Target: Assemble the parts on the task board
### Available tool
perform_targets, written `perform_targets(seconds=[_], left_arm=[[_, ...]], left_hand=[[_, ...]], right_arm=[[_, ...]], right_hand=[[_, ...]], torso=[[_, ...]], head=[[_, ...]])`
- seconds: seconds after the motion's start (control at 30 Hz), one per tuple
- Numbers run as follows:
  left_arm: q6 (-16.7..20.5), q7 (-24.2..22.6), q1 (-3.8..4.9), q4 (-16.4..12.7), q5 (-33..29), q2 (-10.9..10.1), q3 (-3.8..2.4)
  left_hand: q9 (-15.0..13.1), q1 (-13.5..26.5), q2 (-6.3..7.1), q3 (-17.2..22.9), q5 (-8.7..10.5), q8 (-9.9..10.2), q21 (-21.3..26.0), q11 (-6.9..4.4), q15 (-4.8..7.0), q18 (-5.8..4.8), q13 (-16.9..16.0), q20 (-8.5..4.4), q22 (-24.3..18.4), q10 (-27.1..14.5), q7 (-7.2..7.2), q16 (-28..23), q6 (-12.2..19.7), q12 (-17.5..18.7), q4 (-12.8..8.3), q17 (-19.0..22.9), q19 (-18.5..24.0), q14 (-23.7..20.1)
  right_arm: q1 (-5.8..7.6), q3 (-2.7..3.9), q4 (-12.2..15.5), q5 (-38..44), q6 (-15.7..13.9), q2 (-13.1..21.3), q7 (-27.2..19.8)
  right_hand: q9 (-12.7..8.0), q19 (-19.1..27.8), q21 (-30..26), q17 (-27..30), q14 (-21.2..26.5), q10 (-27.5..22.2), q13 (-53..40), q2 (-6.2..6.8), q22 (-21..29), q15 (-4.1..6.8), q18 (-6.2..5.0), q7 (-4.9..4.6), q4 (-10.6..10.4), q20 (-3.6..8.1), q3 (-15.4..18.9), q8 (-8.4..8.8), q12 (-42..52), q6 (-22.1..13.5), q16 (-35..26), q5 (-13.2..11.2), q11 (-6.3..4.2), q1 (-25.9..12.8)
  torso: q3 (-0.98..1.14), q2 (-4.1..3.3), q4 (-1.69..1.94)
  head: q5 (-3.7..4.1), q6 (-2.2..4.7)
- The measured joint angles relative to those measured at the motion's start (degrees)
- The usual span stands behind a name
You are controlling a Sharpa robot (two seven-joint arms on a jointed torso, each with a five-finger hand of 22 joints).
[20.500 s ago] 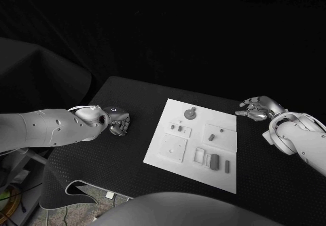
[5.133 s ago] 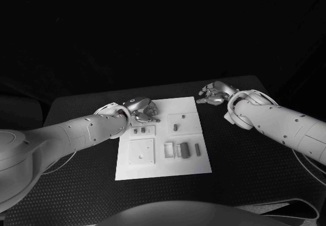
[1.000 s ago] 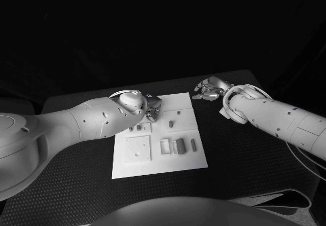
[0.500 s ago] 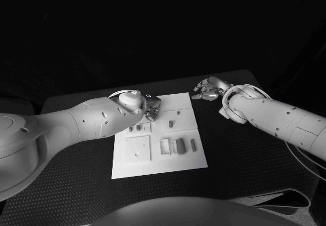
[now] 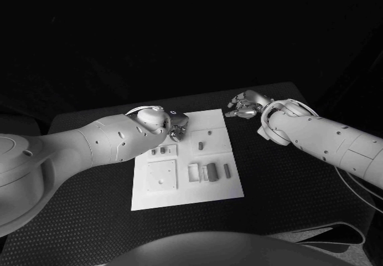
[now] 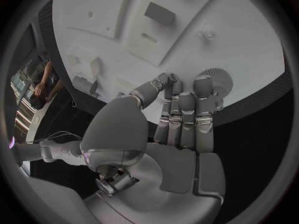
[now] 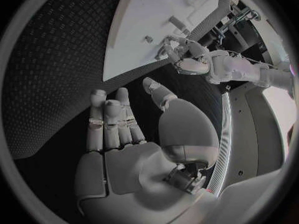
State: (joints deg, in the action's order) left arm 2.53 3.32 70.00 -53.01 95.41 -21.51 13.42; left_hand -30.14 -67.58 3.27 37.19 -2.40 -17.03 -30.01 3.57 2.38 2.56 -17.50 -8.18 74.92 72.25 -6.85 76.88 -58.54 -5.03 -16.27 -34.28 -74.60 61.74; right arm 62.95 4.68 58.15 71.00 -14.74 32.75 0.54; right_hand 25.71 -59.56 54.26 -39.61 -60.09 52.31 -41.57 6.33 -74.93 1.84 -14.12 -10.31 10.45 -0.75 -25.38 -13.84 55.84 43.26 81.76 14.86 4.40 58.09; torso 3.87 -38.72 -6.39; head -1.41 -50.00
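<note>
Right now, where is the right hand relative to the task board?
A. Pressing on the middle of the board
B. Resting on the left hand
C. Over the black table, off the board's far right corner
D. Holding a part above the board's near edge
C. In the head view the right hand sits over the black table just past the far right corner of the task board, with nothing seen in it.

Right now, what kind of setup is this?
Probably a lab test bench for robot assembly: a black table, a white task board with small parts, and the left robot hand over the board.
</note>
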Motion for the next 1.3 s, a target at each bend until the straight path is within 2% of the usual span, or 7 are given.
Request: perform_targets(seconds=[0.07,0.27,0.5,0.77,1.1,1.2,1.3], left_arm=[[0.5,-0.4,-0.04,0.1,-0.1,-0.1,0.02],[2.0,-1.4,-0.2,0.2,-0.9,-0.4,0.1],[5.5,-2.9,-0.33,0.1,-3.7,-1.5,0.12],[9.9,-5.0,-0.39,-0.6,-7.9,-3.6,0.09],[13.9,-7.6,-0.39,-3.9,-15.4,-7.1,0.07],[14.7,-8.7,-0.4,-4.8,-18.6,-8.2,-0.13],[15.5,-10.0,-0.39,-5.6,-21.9,-9.2,-0.44]], left_hand=[[-0.1,-0.1,-0.05,0.1,-0.21,-0.2,0.0,0.0,0.03,-0.47,0.0,-0.11,0.0,0.3,0.0,0.0,0.0,0.1,0.1,0.0,-0.3,0.0],[-0.3,-0.2,-0.22,0.6,-0.23,-0.2,0.0,-0.09,0.09,-0.83,0.1,-0.18,0.0,0.4,0.22,-0.1,-0.2,-0.1,0.1,-0.1,-0.4,0.1],[-0.5,0.0,-0.57,0.9,-0.22,-0.3,-0.3,-0.17,-0.1,-0.91,0.1,-0.23,0.0,0.8,0.22,-0.2,-0.2,-0.1,0.0,-0.1,-0.8,0.3],[-0.6,0.0,-0.57,1.1,-0.2,-0.5,-0.5,-0.24,0.1,-1.3,0.1,-0.41,0.0,1.0,0.21,-0.2,-0.2,-0.1,-0.2,-0.2,-1.0,0.5],[-0.6,0.0,-0.57,1.3,-0.19,-0.5,-0.5,-0.42,0.3,-1.3,0.1,-0.31,0.0,1.2,0.21,-0.2,-0.2,0.0,0.0,-0.3,-1.1,0.7],[-0.6,0.0,-0.57,1.4,-0.19,-0.5,-0.5,-0.44,0.3,-1.31,0.0,-0.5,0.0,1.2,0.21,-0.2,-0.2,0.0,-0.2,-0.3,-1.3,0.7],[-0.6,-0.5,-1.1,1.9,-0.42,-0.5,-0.7,-0.73,1.2,-0.78,-0.5,-0.7,0.0,1.5,0.23,-0.2,-0.2,-0.3,-0.3,-0.3,-1.5,1.6]], right_arm=[[0.0,0.0,0.0,0.0,0.0,0.0,0.0],[0.0,0.0,0.0,0.0,0.0,0.0,0.0],[0.0,0.0,0.0,0.0,0.1,0.0,0.0],[0.0,0.0,0.0,0.0,0.1,0.3,0.0],[-0.01,0.0,0.0,0.0,0.1,0.6,0.0],[-0.01,-0.01,0.0,0.0,0.1,0.7,0.0],[-0.01,-0.01,0.1,0.0,0.1,0.8,0.0]], right_hand=[[0.0,0.0,0.0,0.0,0.0,0.0,0.0,0.0,0.0,0.0,0.0,0.0,0.0,0.0,0.0,0.0,0.0,0.0,0.0,0.0,0.0,0.0],[0.0,0.0,0.0,0.0,0.0,0.0,0.0,0.0,0.0,0.0,0.0,0.0,0.0,-0.01,0.0,0.0,0.0,0.0,0.0,0.0,0.0,0.0],[0.0,-0.1,0.0,0.0,0.0,0.0,0.0,0.0,0.0,0.0,0.0,0.0,0.0,0.11,0.0,0.0,0.0,0.0,0.0,0.0,0.0,0.0],[0.0,-0.2,0.0,0.0,0.0,0.0,0.0,0.0,0.0,-0.01,0.0,0.0,0.0,0.12,0.0,0.0,0.0,0.0,0.0,0.0,0.0,0.0],[0.0,-0.2,0.0,0.0,0.0,0.0,0.0,0.0,0.0,-0.01,0.0,0.0,0.0,0.03,0.0,0.0,0.0,0.0,0.0,0.0,0.0,0.0],[0.0,-0.2,0.0,0.0,0.0,0.0,0.0,0.0,0.0,-0.01,0.0,0.0,0.0,0.02,0.0,0.0,0.0,0.0,0.0,0.0,0.0,0.0],[0.0,-0.2,0.0,0.0,0.0,0.0,0.0,0.0,0.0,-0.01,0.0,0.0,0.0,0.02,0.0,0.0,0.0,0.0,0.0,0.0,0.0,0.0]], torso=[[-0.01,0.0,0.0],[-0.01,0.01,0.0],[-0.01,0.02,0.03],[-0.04,0.03,0.08],[-0.05,0.04,0.07],[-0.05,0.04,0.08],[-0.05,0.05,0.09]], head=[[-0.02,0.0],[-0.1,0.0],[-0.14,0.0],[-0.4,0.0],[-0.46,0.0],[-0.46,0.0],[-0.43,0.04]])
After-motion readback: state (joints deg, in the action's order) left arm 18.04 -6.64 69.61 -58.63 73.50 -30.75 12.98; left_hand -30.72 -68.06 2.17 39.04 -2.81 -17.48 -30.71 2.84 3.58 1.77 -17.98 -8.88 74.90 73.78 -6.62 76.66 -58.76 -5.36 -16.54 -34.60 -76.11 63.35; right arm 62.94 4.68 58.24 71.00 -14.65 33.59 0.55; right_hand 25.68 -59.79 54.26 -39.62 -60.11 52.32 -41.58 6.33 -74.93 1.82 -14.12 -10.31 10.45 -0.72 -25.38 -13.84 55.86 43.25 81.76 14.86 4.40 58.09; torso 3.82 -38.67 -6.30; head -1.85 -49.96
